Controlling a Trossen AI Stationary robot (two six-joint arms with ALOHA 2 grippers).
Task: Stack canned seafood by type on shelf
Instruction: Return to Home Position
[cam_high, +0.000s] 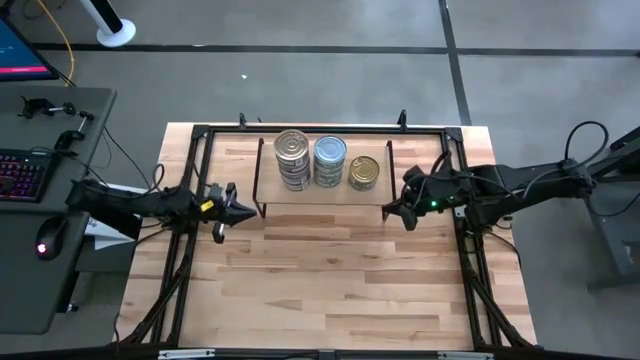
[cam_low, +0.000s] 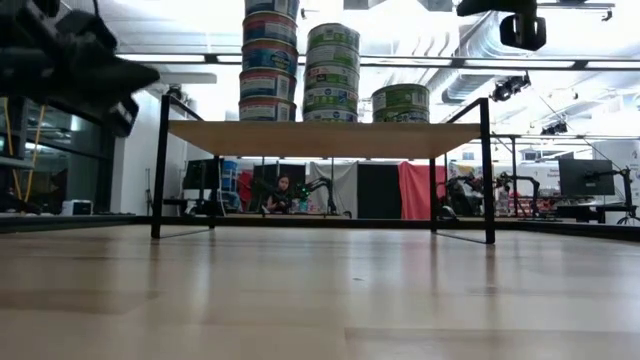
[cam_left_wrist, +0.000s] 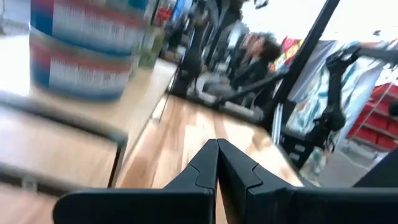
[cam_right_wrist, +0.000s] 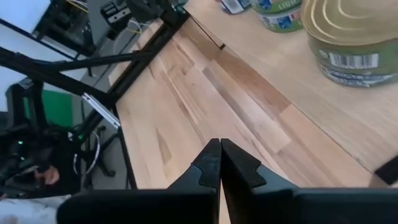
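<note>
Three stacks of tins stand on the shelf (cam_high: 320, 193): a tall silver-lidded stack (cam_high: 291, 157) on the left, a pale blue-silver stack (cam_high: 329, 160) in the middle, and a short gold-lidded stack (cam_high: 364, 172) on the right. In the low view the stacks (cam_low: 333, 72) rise above the shelf board (cam_low: 320, 139). My left gripper (cam_high: 247, 209) hovers shut just off the shelf's left end, holding nothing. My right gripper (cam_high: 390, 210) is shut and empty off the shelf's right end, with the gold tin (cam_right_wrist: 354, 37) showing in its wrist view.
A black frame (cam_high: 190, 150) runs around the wooden tabletop (cam_high: 320, 290). A desk with a keyboard (cam_high: 20, 175) and mouse stands off the table's left side. Bare wood lies between the shelf and the near edge. A person sits in the room behind (cam_low: 283, 190).
</note>
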